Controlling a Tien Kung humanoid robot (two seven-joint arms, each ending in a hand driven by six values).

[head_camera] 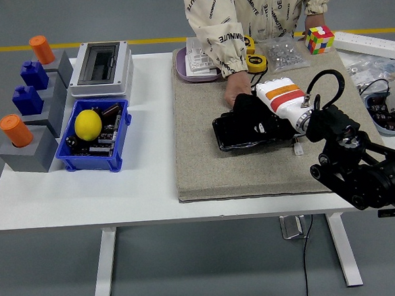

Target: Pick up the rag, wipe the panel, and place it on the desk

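A black panel (232, 137) lies flat on the tan felt mat (206, 168) in the middle of the table. My right hand (255, 117), white with an orange stripe and black fingers, presses down on the panel's upper right part, shut on a black rag (243, 108). The rag is hard to tell apart from the dark fingers and the panel. A person at the far side rests one hand (237, 87) on the mat, right behind the panel's far edge. My left arm is out of sight.
At the left stand a blue bin (83, 159) with a lemon (87, 124), grey blocks (32, 153) with orange and blue pegs, and a white electrical box (101, 66). On the mat's far part are a purple tray (182, 74), tape measures and a Rubik's cube (319, 39), and beside the mat a power strip (366, 43).
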